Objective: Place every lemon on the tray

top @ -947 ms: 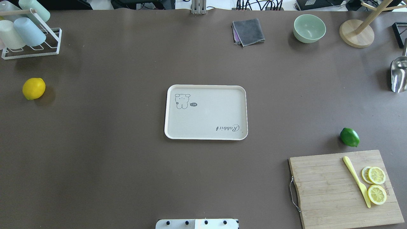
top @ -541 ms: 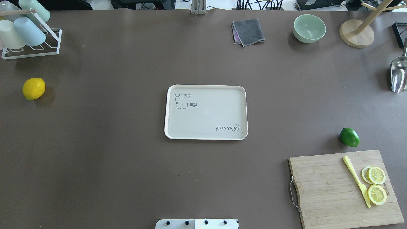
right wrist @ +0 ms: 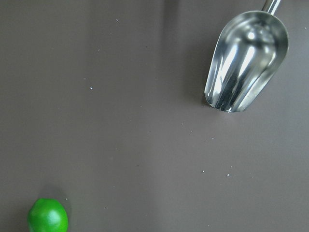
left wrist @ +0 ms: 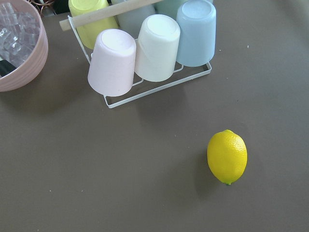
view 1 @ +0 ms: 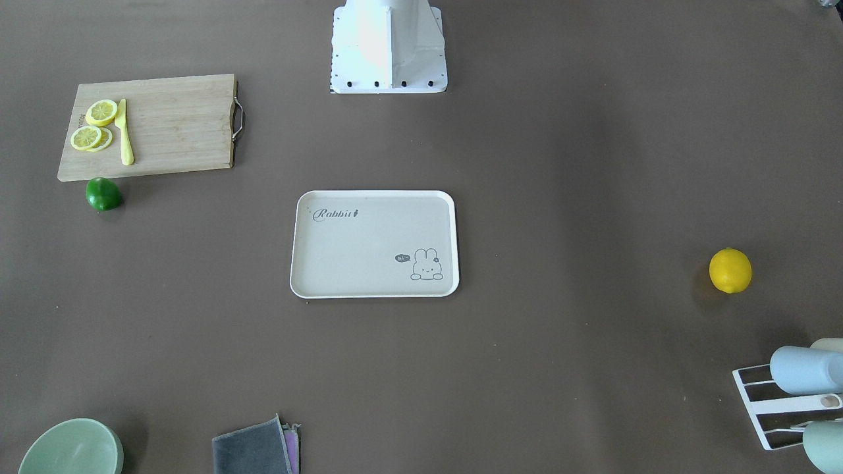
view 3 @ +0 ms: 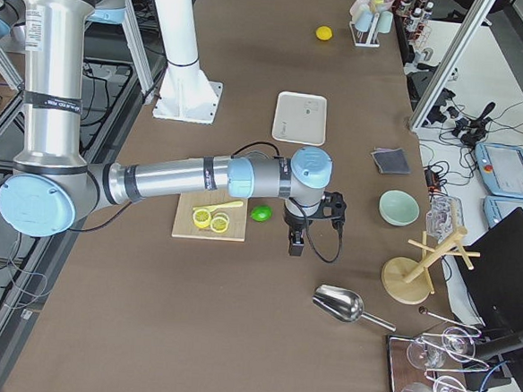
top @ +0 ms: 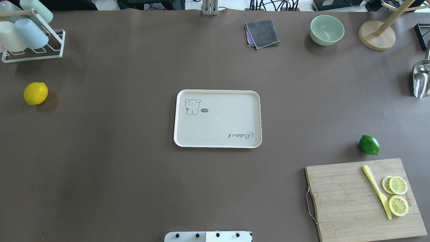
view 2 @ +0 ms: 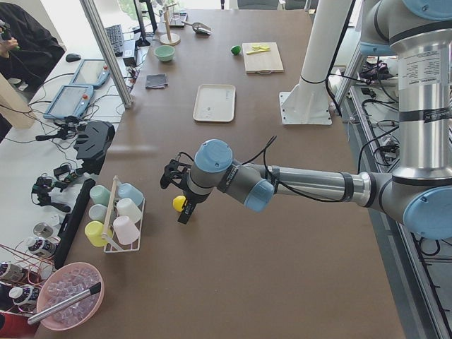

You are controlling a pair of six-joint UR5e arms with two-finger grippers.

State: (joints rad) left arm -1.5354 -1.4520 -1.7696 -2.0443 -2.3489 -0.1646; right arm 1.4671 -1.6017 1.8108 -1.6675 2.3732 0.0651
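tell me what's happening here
Neither lemon is picked up yet. The yellow lemon and the green lemon lie on the table, far to either side of the tray. The left hand hangs near the yellow one, the right hand near the green one; whether they are open cannot be told.

Long table (top: 111,188) under a matte brown cover, evenly lit, with soft shadows. Beside 1 long edge stand aluminium frame posts (view 2: 106,53) and a white side bench (view 2: 28,162) carrying 2 teach pendants (view 2: 70,102), a keyboard (view 2: 115,39) and loose cables (view 2: 60,131).
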